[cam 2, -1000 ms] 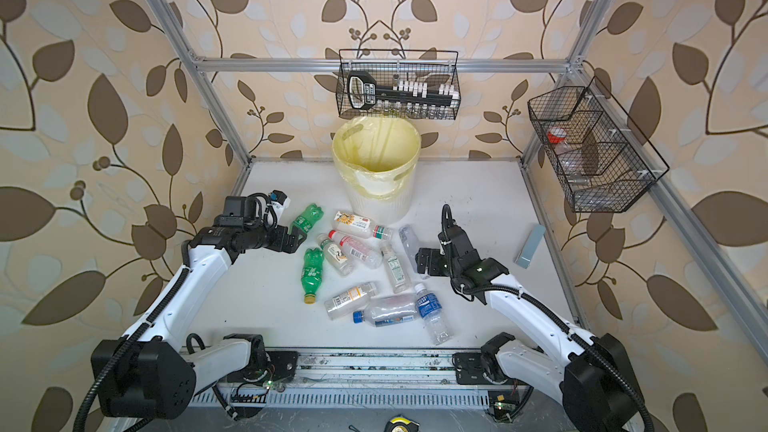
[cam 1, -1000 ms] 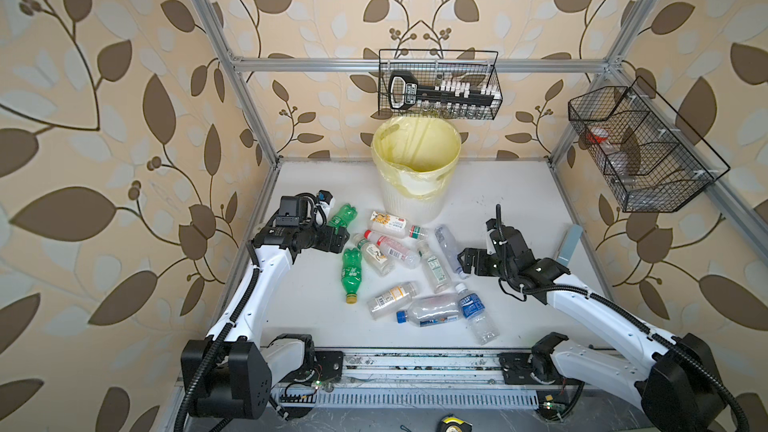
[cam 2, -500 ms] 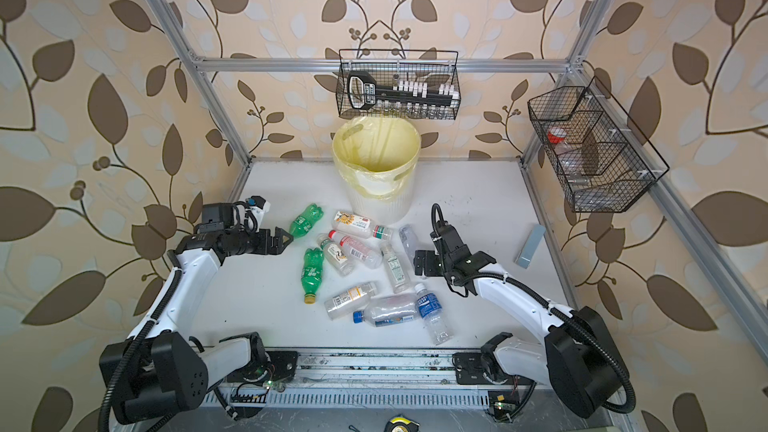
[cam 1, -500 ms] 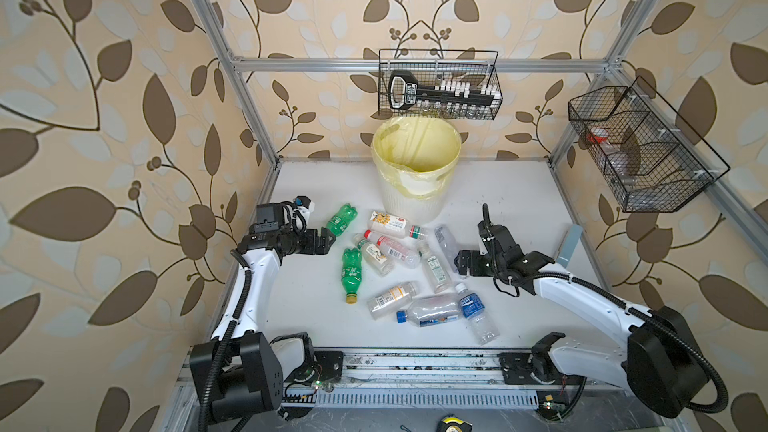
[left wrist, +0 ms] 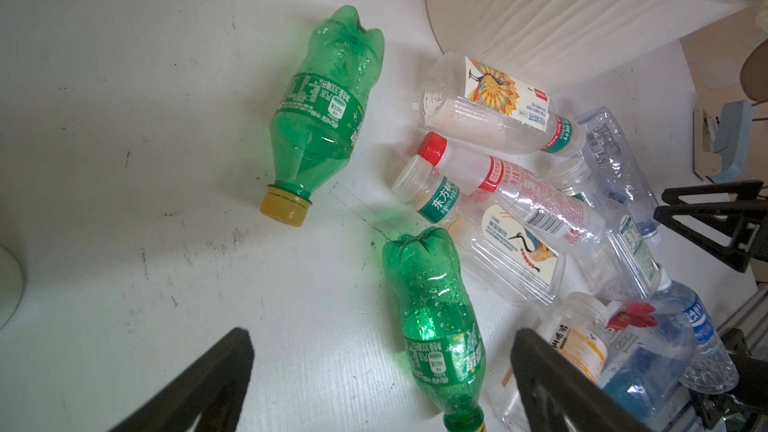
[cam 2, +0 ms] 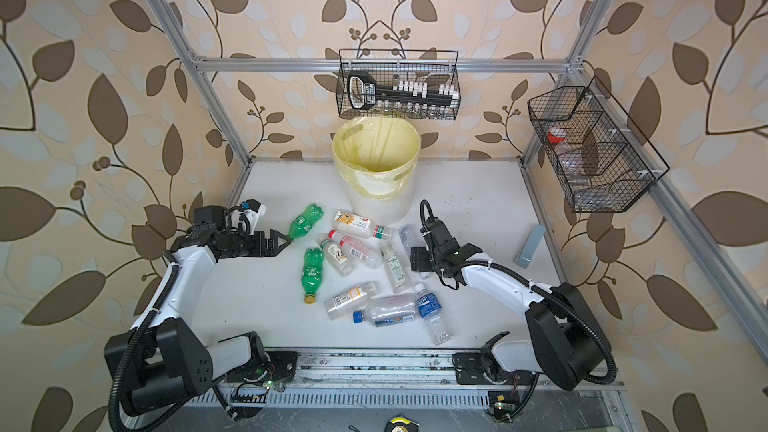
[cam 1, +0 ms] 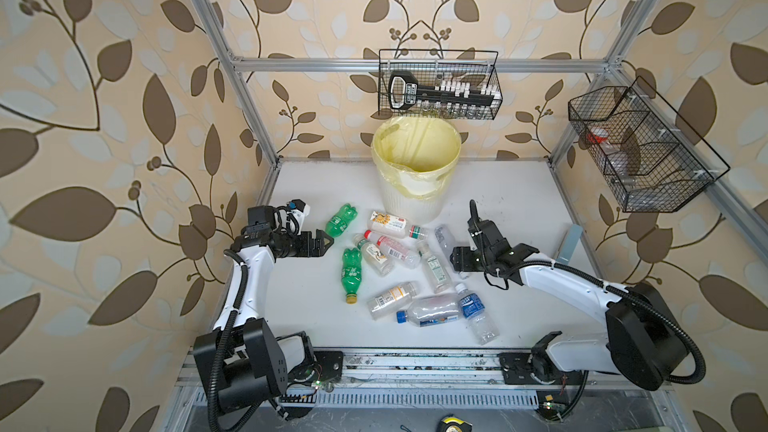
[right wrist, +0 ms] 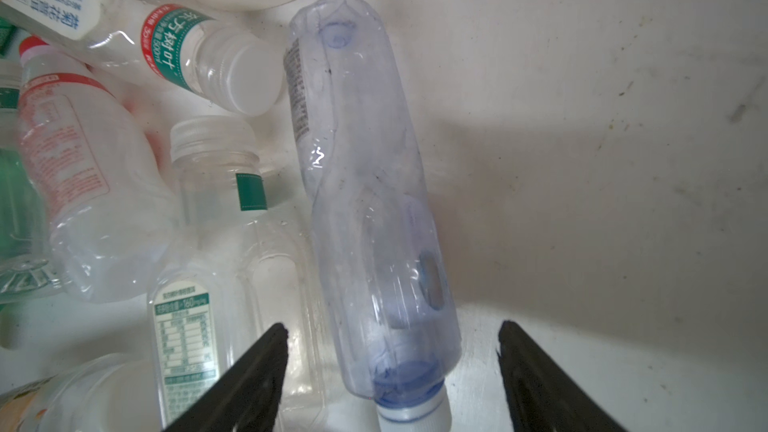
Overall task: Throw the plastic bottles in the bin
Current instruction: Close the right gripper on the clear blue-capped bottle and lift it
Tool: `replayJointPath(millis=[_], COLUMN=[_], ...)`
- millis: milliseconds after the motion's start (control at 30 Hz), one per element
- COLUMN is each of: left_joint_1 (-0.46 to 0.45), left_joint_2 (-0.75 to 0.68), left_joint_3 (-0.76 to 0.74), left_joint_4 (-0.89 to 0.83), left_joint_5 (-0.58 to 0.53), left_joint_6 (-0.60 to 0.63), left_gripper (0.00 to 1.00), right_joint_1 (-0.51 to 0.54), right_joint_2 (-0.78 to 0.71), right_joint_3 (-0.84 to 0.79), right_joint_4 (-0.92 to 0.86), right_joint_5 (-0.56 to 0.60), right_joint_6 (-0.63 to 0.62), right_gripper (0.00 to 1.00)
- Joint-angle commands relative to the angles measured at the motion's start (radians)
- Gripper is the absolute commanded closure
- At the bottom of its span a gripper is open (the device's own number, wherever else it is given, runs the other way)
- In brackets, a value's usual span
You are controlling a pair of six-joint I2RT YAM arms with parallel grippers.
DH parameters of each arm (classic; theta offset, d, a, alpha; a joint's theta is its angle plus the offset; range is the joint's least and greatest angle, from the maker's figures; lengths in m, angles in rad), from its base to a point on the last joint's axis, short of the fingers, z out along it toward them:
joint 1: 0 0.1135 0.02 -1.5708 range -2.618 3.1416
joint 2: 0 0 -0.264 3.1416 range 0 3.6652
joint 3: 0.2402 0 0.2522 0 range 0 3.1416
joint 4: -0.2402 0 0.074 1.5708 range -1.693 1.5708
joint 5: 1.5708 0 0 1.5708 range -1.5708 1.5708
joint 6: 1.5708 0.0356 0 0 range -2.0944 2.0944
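Half the bluish bottle (cam 1: 443, 237) beneath the right jaws

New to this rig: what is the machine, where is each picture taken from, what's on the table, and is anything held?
Two white robot arms stand at the near edge of a table, each ending in a two-fingered end effector. The two wide pictures come from a camera pair overhead; the two close-ups come from cameras on the arms' wrists. Plastic bottles lie scattered on the table before a white bin lined with a yellow bag. The left end effector is open near two green bottles, holding nothing. The right end effector is open, its fingers either side of a clear bluish bottle, not yet gripping it.
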Motion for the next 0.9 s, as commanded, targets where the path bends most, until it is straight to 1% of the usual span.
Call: replayJointPath(millis=[0, 67, 200, 533, 633, 800, 867], left_joint_1=[0.007, 0.007, 0.007, 0.007, 0.007, 0.007, 0.007], left_joint_2=[-0.027, -0.022, -0.026, -0.024, -0.026, -0.059, -0.059], left_joint_3=[0.018, 0.023, 0.017, 0.029, 0.023, -0.015, -0.012], left_joint_4=[-0.012, -0.035, -0.027, -0.039, -0.032, 0.049, 0.042], left_joint_5=[0.033, 0.053, 0.053, 0.036, 0.058, 0.030, 0.039], left_joint_6=[0.032, 0.059, 0.058, 0.030, 0.022, -0.062, -0.061], left_gripper=[0.01, 0.01, 0.01, 0.01, 0.01, 0.01, 0.01], right_joint_1=[0.006, 0.007, 0.006, 0.006, 0.007, 0.006, 0.006], right_joint_2=[0.026, 0.040, 0.076, 0.141, 0.148, 0.134, 0.127], right_joint_3=[0.028, 0.033, 0.047, 0.057, 0.057, 0.049, 0.046], right_joint_4=[0.004, 0.005, 0.012, 0.053, 0.057, 0.058, 0.053], right_joint_5=[0.033, 0.041, 0.051, 0.035, 0.039, 0.060, 0.073], right_joint_6=[-0.009, -0.013, -0.024, -0.037, -0.043, -0.061, -0.071], right_gripper=[0.24, 0.24, 0.29, 0.29, 0.37, 0.41, 0.44])
